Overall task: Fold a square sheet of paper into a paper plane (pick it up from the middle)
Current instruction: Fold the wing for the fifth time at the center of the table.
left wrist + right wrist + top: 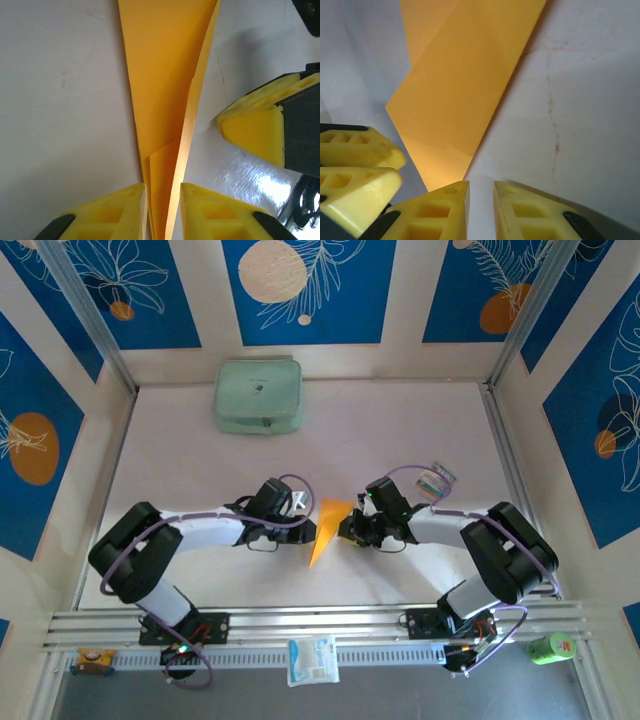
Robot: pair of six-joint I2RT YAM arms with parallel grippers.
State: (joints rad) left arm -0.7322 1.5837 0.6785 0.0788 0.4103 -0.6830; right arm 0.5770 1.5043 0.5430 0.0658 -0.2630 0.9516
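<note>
The paper plane (325, 530) is an orange-yellow sheet folded into a narrow pointed dart, lying flat on the white table between my two grippers. My left gripper (303, 528) is at its left side. In the left wrist view the dart's narrow end (165, 75) runs between the jaws of my left gripper (163, 187), which stand slightly apart around it. My right gripper (345, 530) is at the dart's right side. In the right wrist view its jaws (481, 186) are narrowly open over bare table, and the left finger (445, 210) sits at a corner of the paper (465, 85).
A pale green zipped pouch (258, 396) lies at the back of the table. A small striped card (437, 481) sits behind the right arm. A white-and-blue packet (313, 659) and a green can (549, 647) lie on the front rail area.
</note>
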